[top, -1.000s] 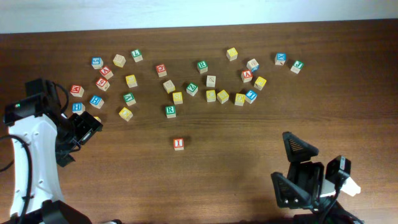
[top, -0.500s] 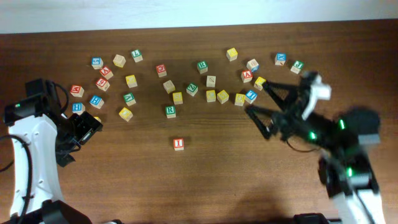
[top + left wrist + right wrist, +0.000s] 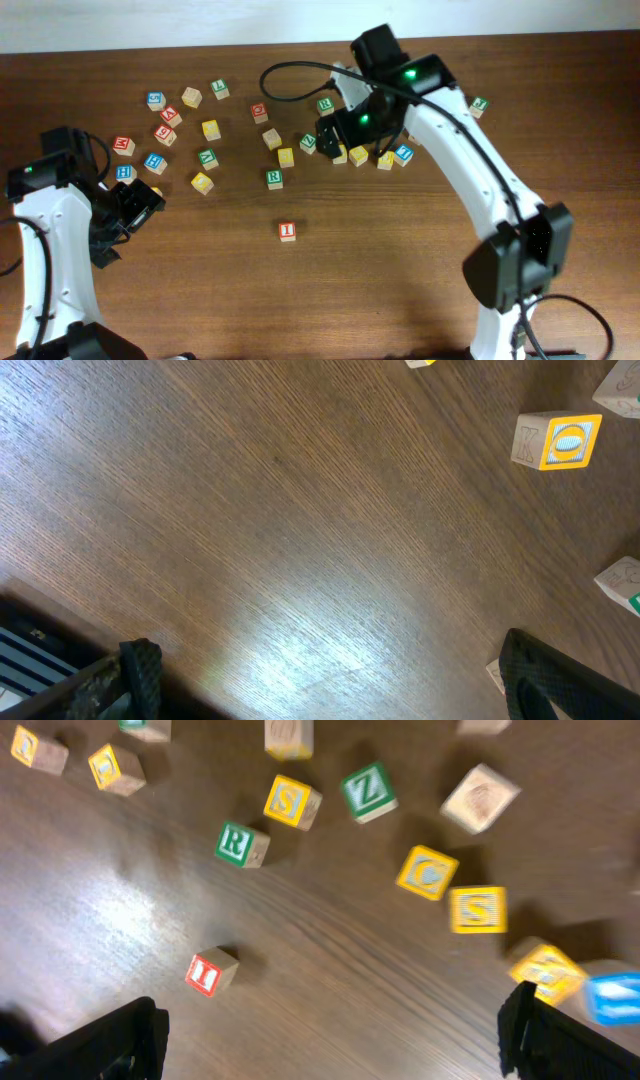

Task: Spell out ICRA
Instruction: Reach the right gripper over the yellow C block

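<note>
i is found alone in front, nothing placed beside it. left gripper is held spread and empty. r and c are found in the scatter beyond, with right gripper, also spread and empty, held above. a cannot be made out. three letters are judged outstanding.

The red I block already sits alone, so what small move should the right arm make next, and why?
Probably slide the open right gripper toward the yellow-faced wooden C cube and start lowering. C follows I, the red-framed wooden I cube sits alone, and the jaws are empty. Mind the yellow S cube close beside it.
</note>
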{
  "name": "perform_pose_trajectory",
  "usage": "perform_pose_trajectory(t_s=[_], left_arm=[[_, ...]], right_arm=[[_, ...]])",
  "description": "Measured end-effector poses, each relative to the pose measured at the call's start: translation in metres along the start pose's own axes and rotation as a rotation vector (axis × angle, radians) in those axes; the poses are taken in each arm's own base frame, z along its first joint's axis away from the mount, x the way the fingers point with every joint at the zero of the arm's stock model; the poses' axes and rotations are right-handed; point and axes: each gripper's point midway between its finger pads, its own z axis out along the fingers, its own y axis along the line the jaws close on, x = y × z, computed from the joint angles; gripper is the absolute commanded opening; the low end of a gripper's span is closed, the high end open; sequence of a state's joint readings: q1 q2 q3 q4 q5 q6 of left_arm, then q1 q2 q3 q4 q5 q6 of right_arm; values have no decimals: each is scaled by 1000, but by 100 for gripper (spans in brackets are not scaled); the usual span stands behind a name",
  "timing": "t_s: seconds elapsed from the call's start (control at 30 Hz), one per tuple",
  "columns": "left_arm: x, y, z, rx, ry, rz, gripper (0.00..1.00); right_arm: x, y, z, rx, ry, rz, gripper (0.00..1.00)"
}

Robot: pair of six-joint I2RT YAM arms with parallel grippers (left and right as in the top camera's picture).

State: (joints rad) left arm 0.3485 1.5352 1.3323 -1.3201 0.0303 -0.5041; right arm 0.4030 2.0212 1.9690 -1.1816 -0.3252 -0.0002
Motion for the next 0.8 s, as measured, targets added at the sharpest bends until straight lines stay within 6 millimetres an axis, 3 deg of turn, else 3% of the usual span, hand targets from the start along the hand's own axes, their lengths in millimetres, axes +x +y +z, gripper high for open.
perform_pose_trajectory(t_s=[0.1,0.17,0.37,0.53,0.8], left_arm=[[0,0,0,0,0,0,99],[0,0,0,0,0,0,99],[0,0,0,0,0,0,99],[0,0,0,0,0,0,99],[0,0,0,0,0,0,99]], right_arm=[[-7,5,18,-62,-2,4,98],[-12,5,20,-65,-16,24,79],[-3,-39,73,106,60,170,79],[-7,-42,106,147,60,147,75],[-4,-53,129,182,74,155,75]])
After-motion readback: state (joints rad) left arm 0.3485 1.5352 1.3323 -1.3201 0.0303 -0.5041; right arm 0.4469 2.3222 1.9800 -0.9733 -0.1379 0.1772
